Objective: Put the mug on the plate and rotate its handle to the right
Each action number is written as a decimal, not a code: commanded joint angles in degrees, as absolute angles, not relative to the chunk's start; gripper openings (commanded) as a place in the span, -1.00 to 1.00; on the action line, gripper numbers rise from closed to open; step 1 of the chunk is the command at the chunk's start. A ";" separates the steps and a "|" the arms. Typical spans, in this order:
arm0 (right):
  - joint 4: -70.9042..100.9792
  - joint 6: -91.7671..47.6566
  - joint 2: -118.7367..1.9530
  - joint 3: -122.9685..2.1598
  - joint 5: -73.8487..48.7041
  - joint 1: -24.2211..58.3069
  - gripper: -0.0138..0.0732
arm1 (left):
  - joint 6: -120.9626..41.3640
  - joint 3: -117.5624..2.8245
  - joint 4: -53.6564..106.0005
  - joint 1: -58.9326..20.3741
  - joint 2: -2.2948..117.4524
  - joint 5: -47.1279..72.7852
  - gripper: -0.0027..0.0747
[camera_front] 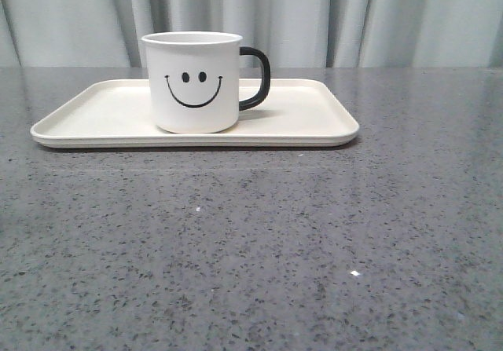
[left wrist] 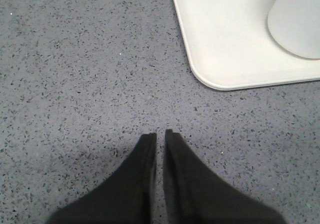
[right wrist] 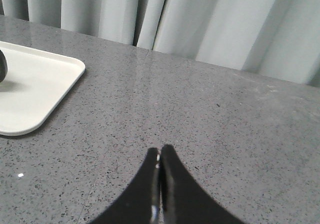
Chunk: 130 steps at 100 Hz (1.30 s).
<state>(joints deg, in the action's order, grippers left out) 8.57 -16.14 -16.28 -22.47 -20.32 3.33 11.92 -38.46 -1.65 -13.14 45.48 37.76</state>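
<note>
The white mug [camera_front: 194, 82] with a black smiley face stands upright on the cream plate [camera_front: 94, 115], left of the plate's middle. Its black handle [camera_front: 258, 76] points to the right. The mug's base [left wrist: 296, 21] and a plate corner [left wrist: 220, 43] show in the left wrist view. A plate corner [right wrist: 35, 88] and a sliver of the handle [right wrist: 2, 66] show in the right wrist view. My left gripper [left wrist: 160, 134] is shut and empty over bare table, short of the plate corner. My right gripper [right wrist: 160, 151] is shut and empty over bare table, right of the plate. Neither gripper shows in the front view.
The grey speckled table [camera_front: 251, 249] stretches in front of the plate. A pale curtain [camera_front: 354, 13] hangs behind the table's far edge and also shows in the right wrist view [right wrist: 210, 18].
</note>
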 commanded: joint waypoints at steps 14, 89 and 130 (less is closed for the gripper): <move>8.44 -16.11 -16.74 -23.91 -15.97 3.10 -0.83 | 12.35 -39.97 -1.51 -12.92 45.33 33.20 -0.98; 8.44 -16.11 -16.74 -23.91 -15.97 3.64 -0.83 | 12.35 -34.70 -3.55 -12.78 41.31 27.93 -0.98; 8.44 -16.11 -16.74 -23.91 -15.97 3.64 -0.83 | 11.84 -6.04 -3.90 -10.46 16.96 -4.13 -0.98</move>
